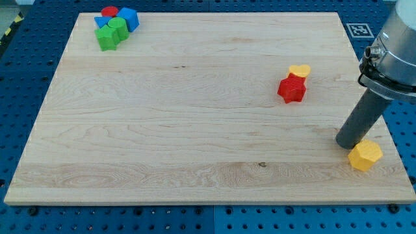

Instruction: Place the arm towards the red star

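Scanning the desk (195, 149) from the view's left: a cluster at the top left corner, with a green block (112, 35) in front, a blue block (128, 17) behind it and a red block (109, 11) at the very back, all touching or nearly so; their shapes are hard to separate.

Right of centre sits the red star (292, 89), with a yellow heart (299, 70) touching its upper edge.

Further right, my tip (346, 144) rests on the desk near the bottom right corner, a yellow hexagonal block (364, 155) just beside it, apparently touching. The tip is well apart from the star, which lies toward the view's upper left of it.

Fingers: there are none on this rod, so nothing is clenched or released; contact is by pushing only.

Handling judgement: the star looks like a small, rigid, light block, likely to slide easily on smooth wood. No hold is possible; I would approach its lower right points gently, since any nudge would also shift the heart.

Orientation: the star lies flat, roughly symmetric, no clear long axis; which way its points face I cannot tell precisely.
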